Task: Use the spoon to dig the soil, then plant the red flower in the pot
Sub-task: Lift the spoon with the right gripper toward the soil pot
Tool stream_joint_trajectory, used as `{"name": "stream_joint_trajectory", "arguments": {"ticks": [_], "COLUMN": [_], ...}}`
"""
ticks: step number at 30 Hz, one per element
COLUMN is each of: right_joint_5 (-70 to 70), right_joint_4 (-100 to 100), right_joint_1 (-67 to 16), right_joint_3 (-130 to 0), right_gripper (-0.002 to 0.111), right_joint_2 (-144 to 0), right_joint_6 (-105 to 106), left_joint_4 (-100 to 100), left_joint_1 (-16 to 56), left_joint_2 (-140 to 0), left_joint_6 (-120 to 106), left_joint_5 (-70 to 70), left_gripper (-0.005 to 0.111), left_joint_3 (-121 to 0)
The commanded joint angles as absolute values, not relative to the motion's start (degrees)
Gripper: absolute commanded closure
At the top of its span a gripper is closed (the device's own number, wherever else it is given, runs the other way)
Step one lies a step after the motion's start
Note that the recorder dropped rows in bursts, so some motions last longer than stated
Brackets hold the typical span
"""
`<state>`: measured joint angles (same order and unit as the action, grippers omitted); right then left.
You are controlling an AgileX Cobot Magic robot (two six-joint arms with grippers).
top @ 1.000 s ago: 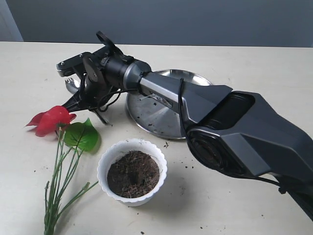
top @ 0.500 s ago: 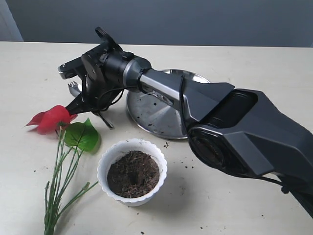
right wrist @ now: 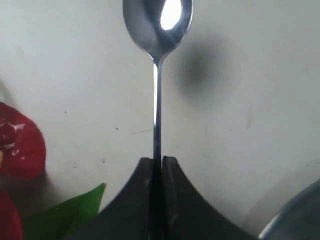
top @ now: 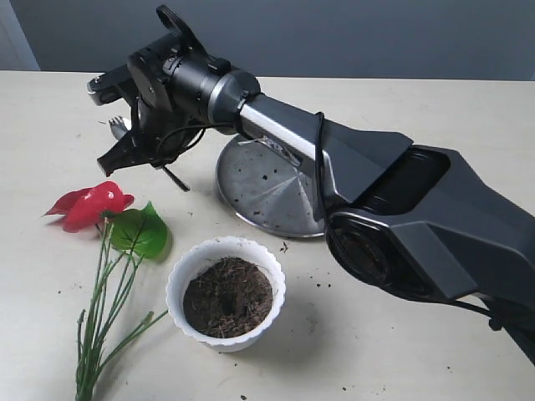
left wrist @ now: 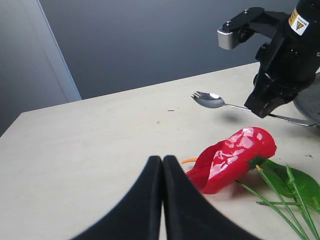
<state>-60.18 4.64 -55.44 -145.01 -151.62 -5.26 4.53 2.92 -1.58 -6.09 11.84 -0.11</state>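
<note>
My right gripper [top: 132, 155] reaches across to the left side and is shut on the thin handle of the silver spoon [right wrist: 157, 30], held above the table; the bowl [top: 117, 126] sticks out beyond the fingers. The red flower [top: 90, 204] lies flat on the table below and in front of that gripper, its green stems [top: 100, 317] running toward the front. The white scalloped pot [top: 179, 284] stands to the flower's right and holds dark soil [top: 227, 296]. My left gripper [left wrist: 162, 160] is shut and empty, high above the table near the red flower [left wrist: 235, 157]. It is out of the exterior view.
A large round steel plate [top: 267, 192] with soil specks lies behind the pot, under the right arm's forearm [top: 334, 163]. Crumbs of soil [top: 284, 247] are scattered on the table around the pot.
The right gripper, still holding the spoon, has risen and drawn back from the red bloom toward the rear of the table. Flower and pot have stayed put.
</note>
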Motion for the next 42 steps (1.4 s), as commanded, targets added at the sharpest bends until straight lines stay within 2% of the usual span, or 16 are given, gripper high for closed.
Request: {"name": "stream_joint_trajectory", "arguments": {"ticks": [1, 11, 24, 28, 36, 42], "right_joint_5": [-62.34, -69.96, -69.96, -69.96, -69.96, -69.96], "right_joint_4": [10.46, 15.44, 13.27, 13.15, 18.42, 23.3], "right_joint_1": [-55.4, -55.4, -57.17, -58.06, -61.25, -62.24], "right_joint_3": [-147.71, -150.63, -146.49, -136.54, -102.71, -84.67], "right_gripper": [0.109, 0.109, 0.109, 0.109, 0.109, 0.109], "right_joint_2": [-150.77, -146.54, -135.99, -128.88, -109.27, -96.9], "right_joint_6": [-5.03, 10.94, 11.37, 11.37, 12.44, 19.21], "left_joint_4": [4.04, 4.04, 4.04, 4.04, 4.04, 4.04], "left_joint_1": [3.01, 3.01, 3.01, 3.01, 3.01, 3.01], "left_joint_2": [-1.34, -1.34, -1.34, -1.34, -1.34, -1.34], "left_joint_6": [-5.81, -5.81, -5.81, -5.81, -5.81, -5.81], "left_joint_5": [11.62, 11.62, 11.62, 11.62, 11.51, 11.51], "left_gripper": [0.106, 0.106, 0.106, 0.106, 0.106, 0.106], "left_joint_3": [0.0, 0.0, 0.0, 0.0, 0.0, 0.0]}}
